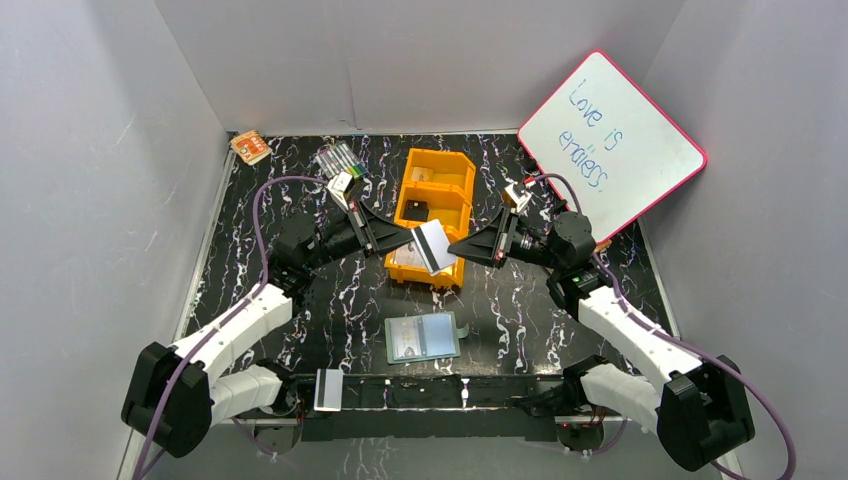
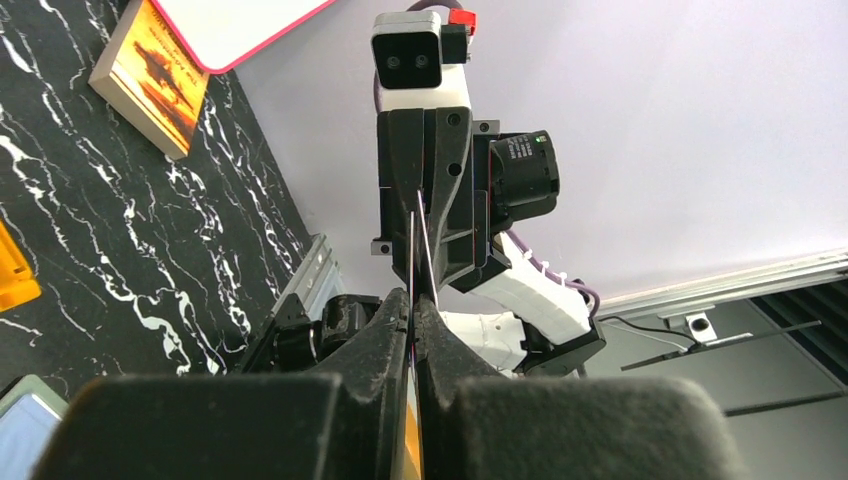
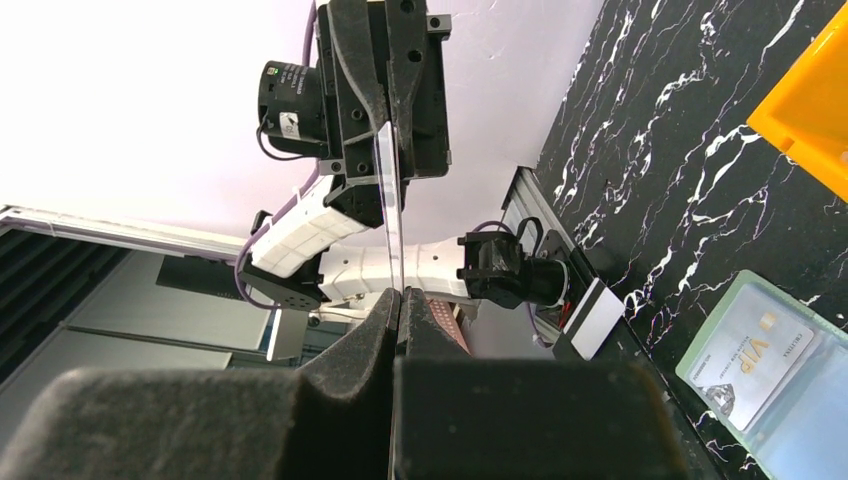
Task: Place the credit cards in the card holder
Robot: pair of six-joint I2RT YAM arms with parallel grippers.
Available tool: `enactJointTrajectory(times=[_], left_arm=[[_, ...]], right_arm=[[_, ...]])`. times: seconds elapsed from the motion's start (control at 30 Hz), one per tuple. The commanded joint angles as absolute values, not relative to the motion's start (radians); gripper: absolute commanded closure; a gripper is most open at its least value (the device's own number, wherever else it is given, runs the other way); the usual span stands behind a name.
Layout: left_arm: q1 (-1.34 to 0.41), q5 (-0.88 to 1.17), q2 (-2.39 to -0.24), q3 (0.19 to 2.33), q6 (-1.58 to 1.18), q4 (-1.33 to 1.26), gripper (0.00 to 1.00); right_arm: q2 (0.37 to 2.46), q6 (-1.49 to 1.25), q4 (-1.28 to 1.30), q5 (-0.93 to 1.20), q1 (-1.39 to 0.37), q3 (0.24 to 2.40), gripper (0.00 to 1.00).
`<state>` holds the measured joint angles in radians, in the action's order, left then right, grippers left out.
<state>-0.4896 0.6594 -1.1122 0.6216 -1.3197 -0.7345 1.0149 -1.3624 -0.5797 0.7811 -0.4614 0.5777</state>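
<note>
Above the near end of the orange tray (image 1: 462, 190), one pale card (image 1: 433, 246) hangs between the two arms. The left gripper (image 1: 408, 238) is clamped on one side of it and the right gripper (image 1: 460, 246) on the other. This looks like a handover, so only one side should let go, slowly and without twisting the thin card. The open wallet (image 1: 422, 337) lies flat just in front of the tray, with a second card (image 1: 328, 390) further forward and left. The card should come in low and enter a pocket edge-first.

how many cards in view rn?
4: one card held in both jaws over the tray, one at the near edge, one in the open holder, one in the tray. Tray may hide more.
</note>
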Motion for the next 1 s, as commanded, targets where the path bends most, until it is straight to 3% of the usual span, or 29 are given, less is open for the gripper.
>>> enactJointTrajectory(times=[0.0,0.23,0.53,0.6,0.73,0.83,0.97], left_arm=[[-0.443,0.597,-1.045,0.625,-1.275,-0.684,1.00],[-0.433,0.579,-1.032,0.632,-1.252,-0.638,1.00],[-0.426,0.526,-1.011,0.643,-1.182,-0.482,1.00],[-0.426,0.488,-0.997,0.660,-1.143,-0.393,1.00],[-0.426,0.336,-0.956,0.736,-1.014,-0.089,1.00],[-0.426,0.199,-0.905,0.779,-0.942,0.101,1.00],[-0.426,0.086,-0.831,0.801,-0.887,0.232,1.00]], right_arm=[[1.015,-1.347,-0.629,0.787,-0.458,0.576,1.00],[1.016,-1.331,-0.606,0.789,-0.442,0.581,0.96],[0.987,-1.273,-0.510,0.737,-0.407,0.599,1.00],[0.982,-1.172,-0.401,0.704,-0.405,0.655,1.00],[1.022,-0.800,0.049,0.558,-0.406,0.896,1.00],[1.101,-0.591,0.321,0.366,-0.419,1.064,1.00],[1.210,-0.406,0.490,0.049,-0.543,1.198,1.00]])
